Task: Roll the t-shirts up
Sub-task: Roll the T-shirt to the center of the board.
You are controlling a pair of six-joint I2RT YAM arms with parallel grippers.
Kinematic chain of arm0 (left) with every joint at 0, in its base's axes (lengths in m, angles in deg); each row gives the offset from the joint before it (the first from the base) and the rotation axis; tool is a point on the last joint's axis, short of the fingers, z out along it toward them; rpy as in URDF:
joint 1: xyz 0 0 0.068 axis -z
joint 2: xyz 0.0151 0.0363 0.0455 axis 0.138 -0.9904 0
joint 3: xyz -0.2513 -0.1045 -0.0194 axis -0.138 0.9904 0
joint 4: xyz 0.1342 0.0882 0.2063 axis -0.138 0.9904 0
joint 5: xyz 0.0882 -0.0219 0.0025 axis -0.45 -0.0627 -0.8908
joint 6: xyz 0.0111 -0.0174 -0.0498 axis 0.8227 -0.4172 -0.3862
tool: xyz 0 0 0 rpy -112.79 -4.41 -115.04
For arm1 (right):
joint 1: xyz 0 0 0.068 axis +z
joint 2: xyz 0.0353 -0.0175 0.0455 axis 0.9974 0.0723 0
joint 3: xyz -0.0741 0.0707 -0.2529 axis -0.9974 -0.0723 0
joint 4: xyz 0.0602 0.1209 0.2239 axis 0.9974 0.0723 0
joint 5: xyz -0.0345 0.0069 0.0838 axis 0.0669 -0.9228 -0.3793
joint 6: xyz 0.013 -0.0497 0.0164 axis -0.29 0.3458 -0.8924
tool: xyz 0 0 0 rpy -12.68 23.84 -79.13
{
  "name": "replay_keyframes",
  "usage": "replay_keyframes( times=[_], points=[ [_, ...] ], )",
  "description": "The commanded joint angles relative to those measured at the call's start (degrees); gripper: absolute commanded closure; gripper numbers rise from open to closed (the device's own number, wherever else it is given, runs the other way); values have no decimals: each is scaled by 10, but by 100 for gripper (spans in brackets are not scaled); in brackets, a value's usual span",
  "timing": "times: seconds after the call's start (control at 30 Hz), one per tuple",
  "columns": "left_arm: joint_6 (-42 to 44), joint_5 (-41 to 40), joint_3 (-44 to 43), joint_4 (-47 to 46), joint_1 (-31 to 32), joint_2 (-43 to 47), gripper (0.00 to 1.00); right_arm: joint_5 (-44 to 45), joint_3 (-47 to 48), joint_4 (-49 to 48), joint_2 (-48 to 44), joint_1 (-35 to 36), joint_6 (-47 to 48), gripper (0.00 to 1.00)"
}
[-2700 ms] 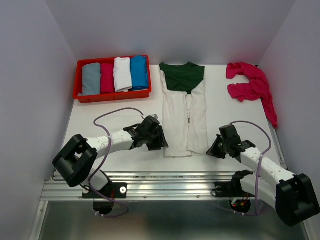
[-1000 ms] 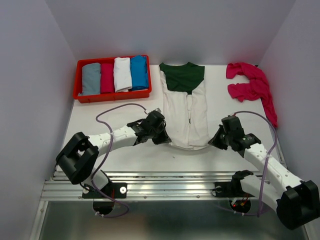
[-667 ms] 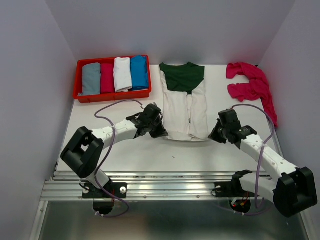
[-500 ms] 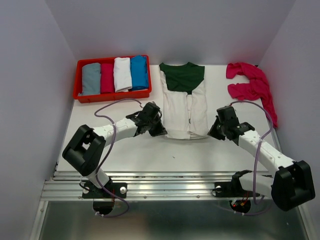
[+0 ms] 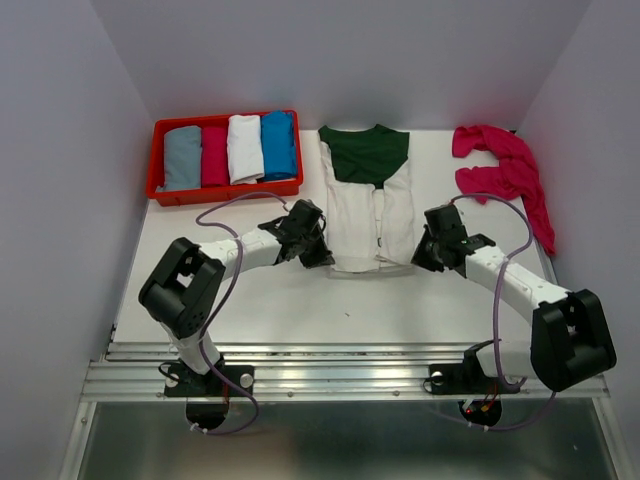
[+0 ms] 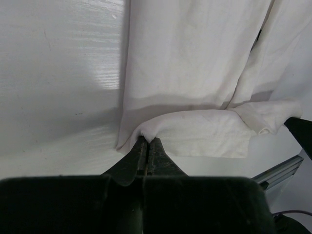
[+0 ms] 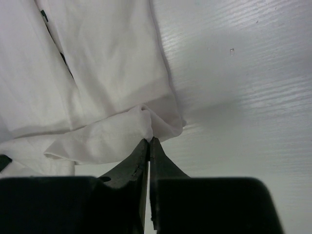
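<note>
Your tee [image 5: 355, 215] lies in the middle of the surface [image 5: 250, 310], green neck toward the far wall, its sides folded in to make a narrow strip. The near hem [image 6: 195, 131] is turned up and over onto the body, so I judge the roll is only just begun. Your left hand [image 6: 147, 145] is clamped on the left corner of that turned hem, fingers together with only thin cloth between them. Your right hand [image 7: 149, 145] is pinched on the right corner in the same way. The cloth looks light, soft and limp: it droops and creases between the two grips, so expect the middle to sag or lag unless both corners travel evenly. The folded layers will likely slide on each other, and the smooth surface may let the strip skid rather than roll. Corners are the right place to hold, but each pinch looks shallow, so a layer could slip free. You would do well to carry the fold low and forward toward the neck, both hands level, to avoid a skewed roll. The pink tee lies heaped at the far right, well apart, not yet rolled. Four rolls [image 5: 230, 148] sit side by side in the red tray [image 5: 225, 190] at the far left.
</note>
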Motion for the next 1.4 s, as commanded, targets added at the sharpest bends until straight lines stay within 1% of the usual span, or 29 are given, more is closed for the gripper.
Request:
replay_keyframes(
  times=[0.0, 0.03, 0.07, 0.1, 0.17, 0.2, 0.27, 0.3, 0.37, 0.4, 0.47, 0.5, 0.53, 0.57, 0.7, 0.77, 0.8, 0.83, 0.87, 0.9, 0.93, 0.97, 1.07, 1.17, 1.33, 1.37],
  points=[
    [18, -4, -24, -8, -3, -2, 92, 8, 25, -40, 6, 0, 10, 80],
    [21, -6, -24, -7, -3, -1, 86, 6, 26, -41, 6, 0, 10, 68],
    [23, -14, -26, -5, -3, 5, 72, 3, 27, -41, 0, 0, 10, 46],
    [25, -19, -27, 1, -3, 10, 65, 3, 26, -41, -6, 0, 10, 44],
    [32, -44, -29, 12, -3, 20, 55, 4, 22, -41, -35, 0, 7, 42],
    [35, -57, -34, 20, -3, 33, 55, 4, 15, -41, -46, 0, 7, 42],
    [40, -81, -39, 48, -3, 44, 55, -5, 5, -40, -67, 0, 8, 44],
    [43, -114, -39, 61, -2, 57, 55, -13, -6, -39, -83, 5, 6, 48],
    [45, -135, -36, 70, 0, 72, 55, -27, -22, -42, -97, 6, 3, 53],
    [47, -151, -28, 74, 6, 87, 55, -31, -37, -42, -104, 11, -1, 64],
    [47, -161, -19, 74, 15, 101, 55, -39, -52, -47, -105, 18, -5, 74],
    [47, -168, -8, 71, 19, 114, 55, -48, -59, -50, -107, 18, -11, 83],
    [47, -170, -2, 64, 30, 121, 56, -51, -72, -59, -107, 27, -14, 85],
    [47, -174, 10, 60, 35, 130, 56, -57, -77, -63, -106, 34, -21, 90],
    [41, -157, 40, 33, 52, 142, 56, -60, -80, -77, -97, 48, -33, 93],
    [42, -135, 47, 16, 54, 140, 59, -60, -74, -83, -95, 48, -32, 94],
    [41, -118, 51, 12, 56, 137, 65, -65, -68, -86, -89, 48, -30, 95],
    [41, -110, 53, 0, 57, 130, 69, -65, -63, -92, -83, 48, -28, 95],
    [41, -95, 55, -7, 57, 128, 78, -79, -58, -103, -75, 48, -23, 95],
    [41, -93, 56, -23, 59, 121, 81, -99, -45, -106, -48, 48, -20, 95],
    [43, -71, 56, -30, 59, 116, 82, -104, -36, -110, -30, 54, -18, 95],
    [46, -59, 50, -36, 59, 104, 86, -107, -21, -112, 2, 54, -12, 96],
    [57, -58, 35, -35, 59, 80, 92, -108, -10, -130, 40, 54, -10, 96],
    [83, -67, 3, -29, 56, 48, 94, -105, 14, -137, 72, 54, -11, 96],
    [113, -54, -51, -23, 40, -9, 96, -73, 50, -131, 98, 54, -12, 96],
    [117, -47, -61, -23, 31, -18, 96, -52, 61, -127, 108, 54, -10, 96]
  ],
)
